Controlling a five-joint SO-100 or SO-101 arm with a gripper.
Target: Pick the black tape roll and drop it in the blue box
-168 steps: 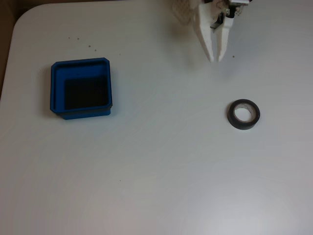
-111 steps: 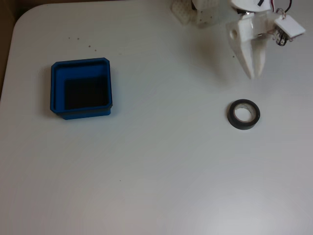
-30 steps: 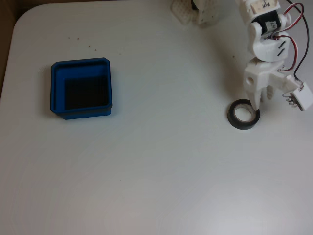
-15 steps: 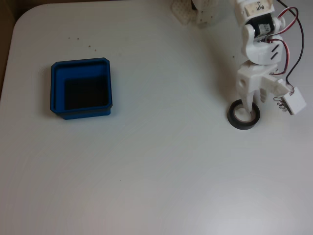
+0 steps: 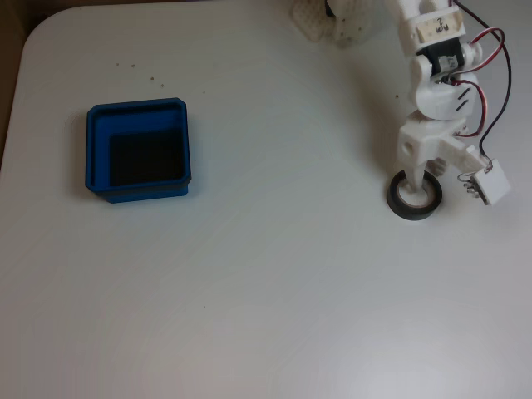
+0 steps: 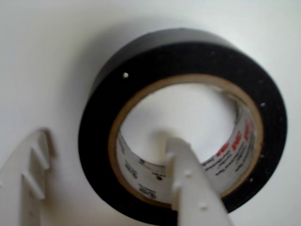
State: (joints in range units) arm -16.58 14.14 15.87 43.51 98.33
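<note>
The black tape roll (image 5: 407, 215) lies flat on the white table at the right in the fixed view. The blue box (image 5: 93, 150) sits far off at the left with nothing in it. My gripper (image 5: 420, 184) points down onto the roll. In the wrist view the black tape roll (image 6: 188, 56) has a pale printed core. One of the fingers (image 6: 190, 183) reaches into its hole, and the other stands outside the wall at the lower left. My gripper (image 6: 109, 140) is open, astride the near wall of the roll, with a gap left on the outer side.
The arm's base (image 5: 337, 18) stands at the table's back edge, with red and black wires (image 5: 486, 100) looping off the wrist. A few dark specks (image 5: 154, 80) dot the table behind the box. The table's rounded corner (image 5: 37, 29) is at the upper left.
The gripper has come down and shifted a little left over the roll, and one finger now sits inside the hole. Roll and box have not moved.
</note>
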